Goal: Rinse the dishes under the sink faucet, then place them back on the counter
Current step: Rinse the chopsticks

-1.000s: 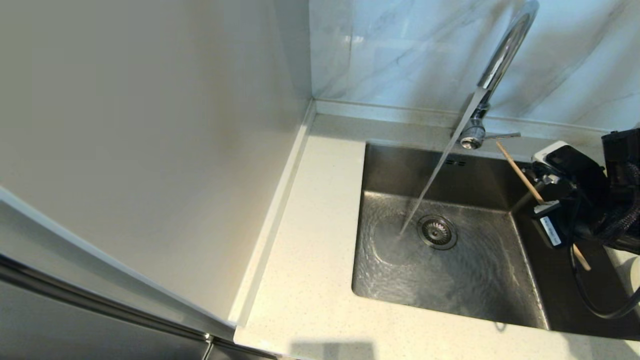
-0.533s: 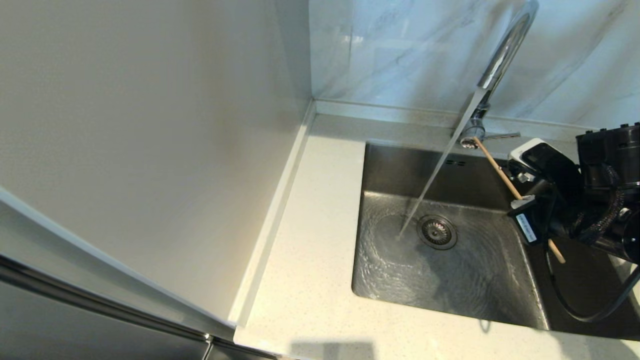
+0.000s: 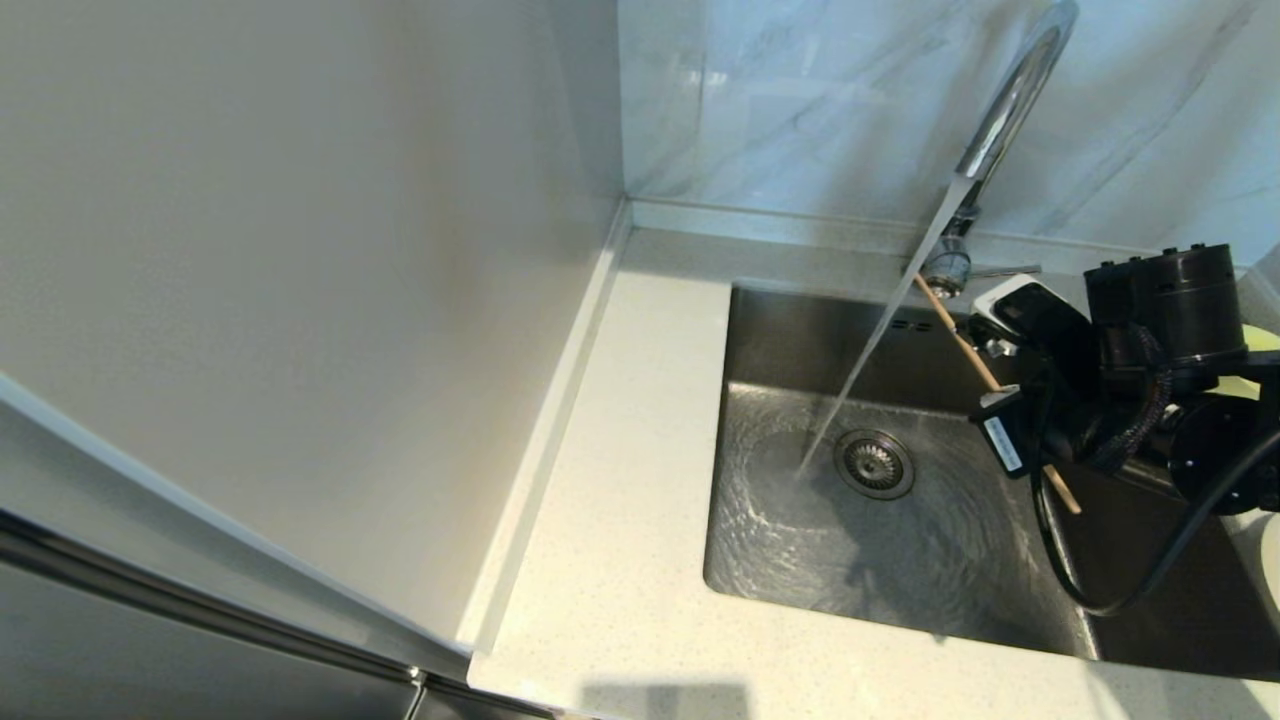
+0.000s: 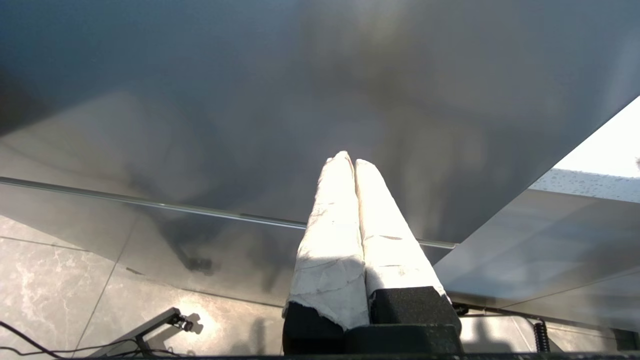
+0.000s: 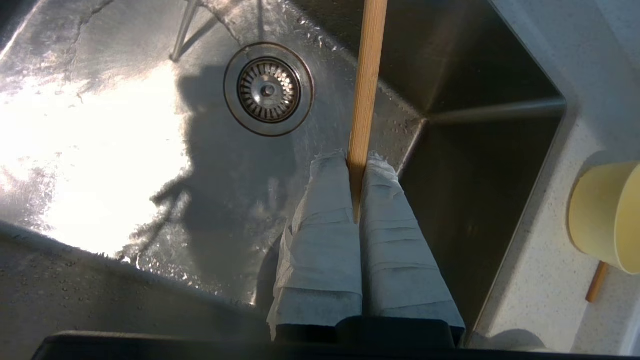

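Right now the right claw was clamped on a thin bamboo stick, prob. a chopstick, plain tan wood w/ straight sides. Seen from the head cam, the stick ran diagonally over the right part of the sink: far end up-left, just beside the faucet base, near end down-right past the claw. Most of its middle was hidden behind the claw body.

Water ran from the spout in a slanted stream, hitting the basin floor just left of the drain strainer; the stick sat right of the stream, apart from it.

A pale yellow bowl, smooth matte sides, stood upright on the table right of the sink, partly cut off by the frame edge; a second tan stick end poked out near it, rest hidden. From the head cam only a sliver of bowl showed behind the arm.

The left claw was parked w/ fingers together, low beside a grey cabinet front, well away from the sink.
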